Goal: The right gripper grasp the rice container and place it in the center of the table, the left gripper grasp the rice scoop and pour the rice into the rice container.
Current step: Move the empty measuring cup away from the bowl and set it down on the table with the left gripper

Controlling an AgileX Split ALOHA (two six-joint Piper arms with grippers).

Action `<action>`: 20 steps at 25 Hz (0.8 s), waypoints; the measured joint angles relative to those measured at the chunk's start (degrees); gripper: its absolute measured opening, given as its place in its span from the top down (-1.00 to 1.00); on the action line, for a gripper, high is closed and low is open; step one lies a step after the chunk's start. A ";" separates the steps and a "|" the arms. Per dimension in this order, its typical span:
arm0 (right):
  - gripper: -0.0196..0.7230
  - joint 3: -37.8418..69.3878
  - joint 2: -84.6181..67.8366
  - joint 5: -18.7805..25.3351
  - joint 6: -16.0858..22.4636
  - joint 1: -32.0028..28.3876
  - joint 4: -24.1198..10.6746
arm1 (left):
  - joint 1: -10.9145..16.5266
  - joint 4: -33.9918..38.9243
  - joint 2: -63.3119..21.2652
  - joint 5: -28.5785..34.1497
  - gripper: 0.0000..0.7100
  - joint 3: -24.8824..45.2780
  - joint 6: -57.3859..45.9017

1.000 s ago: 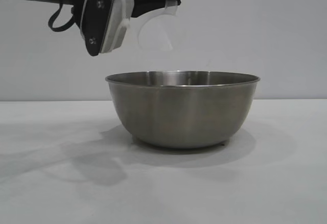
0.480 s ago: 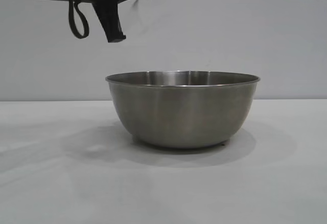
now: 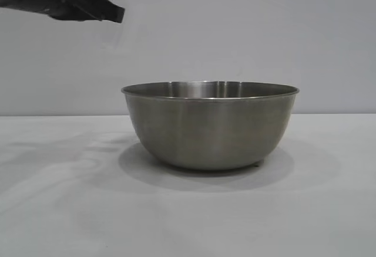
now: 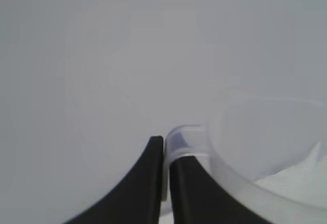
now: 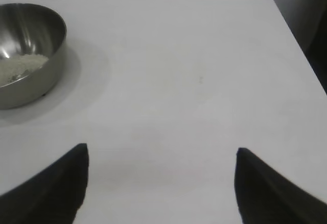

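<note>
At the upper left of the exterior frame, the left gripper (image 3: 114, 15) hangs well above the table (image 3: 59, 210) and clear of the rice container (image 3: 210, 125), which lies lower and to the right of it. Its wrist view shows the dark fingers (image 4: 148, 178) pressed together on the loop handle of the rice scoop (image 4: 265, 147) — the translucent cup sits just beside the fingertips, rim facing the camera, with nothing but pale background beyond. The scoop looks emptied, so the next move is probably to carry it down and set it aside; the bowl's rim is the only thing near that path. The right gripper (image 5: 161, 183) is parked low over bare table with its jaws spread and holding nothing — the container, rice (image 5: 20, 65) heaped inside, stands at the upper left of its view, well apart.
</note>
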 joint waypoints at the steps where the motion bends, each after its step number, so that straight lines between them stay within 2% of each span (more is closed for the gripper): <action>1: -0.41 0.00 0.00 0.00 0.00 0.00 0.00 | 0.00 -1.45 0.00 0.00 1.00 0.73 -1.36; 4: -0.41 0.00 0.00 0.00 0.00 0.00 0.00 | 0.65 -3.15 0.00 0.00 1.00 3.41 -5.90; 7: -0.41 0.00 0.00 0.00 0.00 0.00 0.00 | 3.08 -3.61 0.00 0.00 1.00 6.64 -12.82; 11: -0.41 0.00 0.00 0.00 0.00 0.00 0.00 | 7.18 0.52 0.13 0.00 1.00 10.50 -19.23; 13: -0.41 0.00 0.00 0.00 0.00 0.00 0.00 | 8.27 2.53 0.97 -0.02 1.00 10.99 -20.15; 20: -0.41 0.00 0.00 0.00 0.00 0.00 0.00 | 8.73 8.71 6.21 -0.02 1.00 11.25 -21.31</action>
